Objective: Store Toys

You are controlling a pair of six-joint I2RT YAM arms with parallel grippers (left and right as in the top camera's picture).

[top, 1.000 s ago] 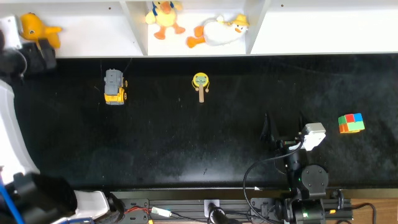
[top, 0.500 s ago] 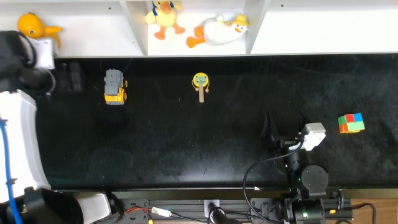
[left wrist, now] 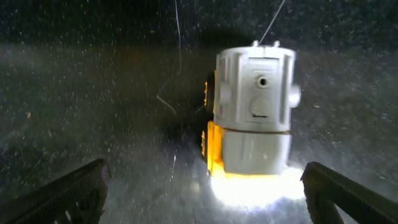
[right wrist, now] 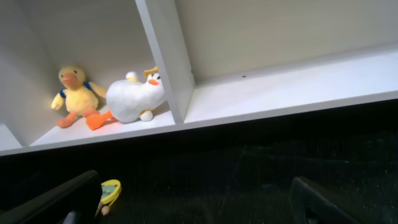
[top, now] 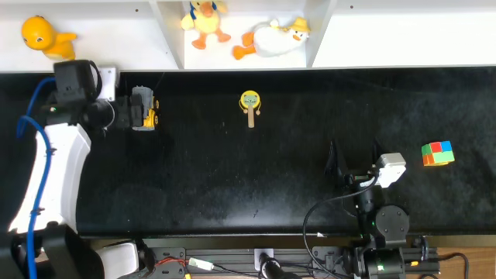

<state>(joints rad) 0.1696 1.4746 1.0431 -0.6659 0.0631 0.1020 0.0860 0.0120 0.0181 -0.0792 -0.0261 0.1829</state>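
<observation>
While agape, left pincer (left wrist: 202,177) beside truck (left wrist: 254,112)

White arm (top: 58,167), blue cable (top: 21,128), black left tool (left wrist: 202,198)

Overhead camera looks straight down; left wrist camera sits close on the ten-o'clock toy truck (top: 144,108); right wrist camera faces the twelve-o'clock shelf (right wrist: 298,84).
</observation>
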